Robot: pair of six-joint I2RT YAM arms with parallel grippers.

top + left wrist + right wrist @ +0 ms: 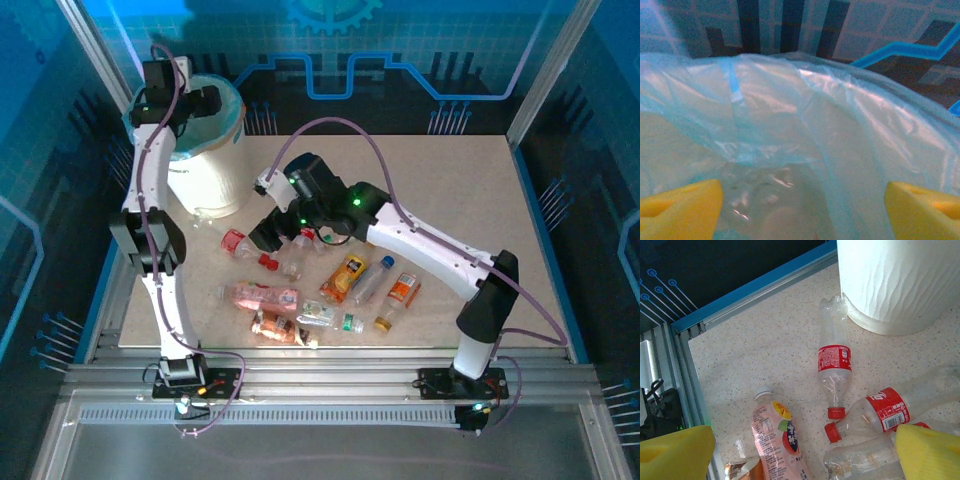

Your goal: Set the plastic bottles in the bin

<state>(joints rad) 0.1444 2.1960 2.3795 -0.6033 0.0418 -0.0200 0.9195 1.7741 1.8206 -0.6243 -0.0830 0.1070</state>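
Now your left gripper point(802, 205) hangs spread and empty over the tall white bag-lined bin point(212, 178), while your right gripper point(804, 447), also spread, hovers above crushed clear plastic bottles point(834, 362) lying on the speckled beige table point(450, 180) beside it.

glossy clear crumpled plastic bottles point(834, 365); matt speckled stone-look table point(765, 350); white rippled plastic bin point(900, 285); shiny wrinkled translucent film liner point(790, 125); dull grooved metal rails point(330, 385).

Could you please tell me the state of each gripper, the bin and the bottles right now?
bin: upright, lined with a bag.
left gripper: open, empty, over the bin.
right gripper: open, empty.
red-label bottle: on its side, capped.
pink bottle: on its side, capped.
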